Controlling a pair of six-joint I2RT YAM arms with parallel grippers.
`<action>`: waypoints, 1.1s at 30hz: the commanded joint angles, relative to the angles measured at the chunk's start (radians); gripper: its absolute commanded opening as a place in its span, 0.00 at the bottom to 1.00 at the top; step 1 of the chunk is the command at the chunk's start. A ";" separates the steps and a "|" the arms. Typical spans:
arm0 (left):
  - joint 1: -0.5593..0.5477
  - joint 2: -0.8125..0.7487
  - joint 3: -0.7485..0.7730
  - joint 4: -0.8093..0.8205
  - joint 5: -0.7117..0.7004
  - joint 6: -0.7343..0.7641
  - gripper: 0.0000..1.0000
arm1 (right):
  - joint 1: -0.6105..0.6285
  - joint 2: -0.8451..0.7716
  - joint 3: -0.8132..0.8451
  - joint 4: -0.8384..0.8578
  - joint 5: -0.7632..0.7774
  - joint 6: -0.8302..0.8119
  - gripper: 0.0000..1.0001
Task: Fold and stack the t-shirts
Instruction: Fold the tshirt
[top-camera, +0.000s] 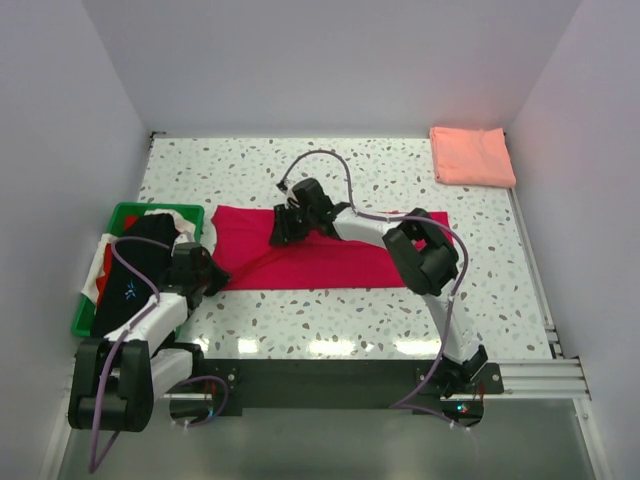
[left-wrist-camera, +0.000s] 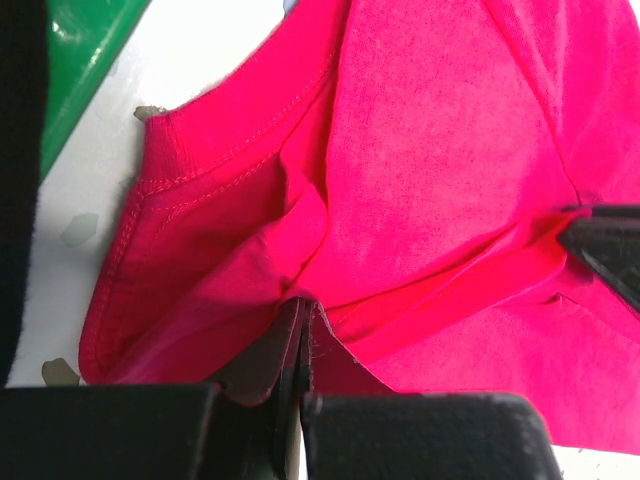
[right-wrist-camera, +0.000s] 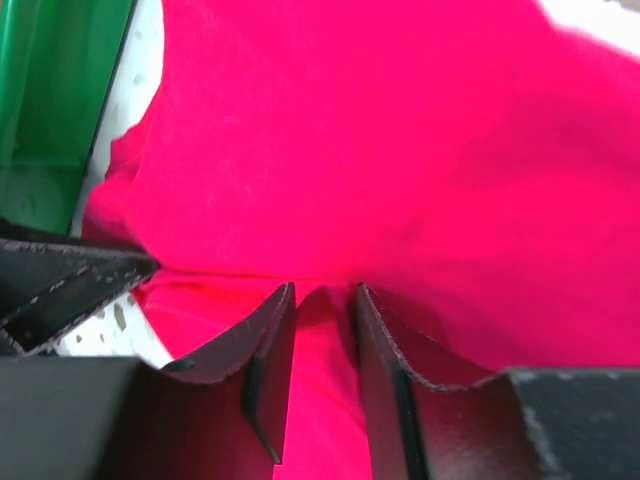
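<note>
A crimson red t-shirt (top-camera: 330, 262) lies as a wide strip across the middle of the table. My left gripper (top-camera: 213, 272) is at its left end, shut on a pinch of the cloth (left-wrist-camera: 420, 180) near the collar; the left wrist view shows its jaws (left-wrist-camera: 303, 305) pressed together. Midway between the strip's far and near edges, left of centre, my right gripper (top-camera: 280, 232) presses into the shirt (right-wrist-camera: 400, 150). Its jaws (right-wrist-camera: 323, 290) stand a narrow gap apart with a ridge of red cloth between them. A salmon pink t-shirt (top-camera: 472, 155) lies folded at the far right corner.
A green crate (top-camera: 125, 212) holding dark and white cloth stands at the left edge, right beside my left arm. Its wall shows in both wrist views (left-wrist-camera: 85, 60) (right-wrist-camera: 50, 90). White walls close the table on three sides.
</note>
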 joint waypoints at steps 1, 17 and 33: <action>-0.004 0.019 0.003 -0.020 -0.034 -0.002 0.00 | 0.008 -0.098 -0.046 0.082 -0.038 0.013 0.33; -0.004 0.022 0.029 -0.040 -0.036 -0.004 0.00 | 0.006 -0.259 -0.258 0.173 -0.090 0.025 0.30; -0.004 -0.105 0.131 -0.115 0.012 0.010 0.28 | 0.006 -0.379 -0.456 0.197 -0.054 0.004 0.29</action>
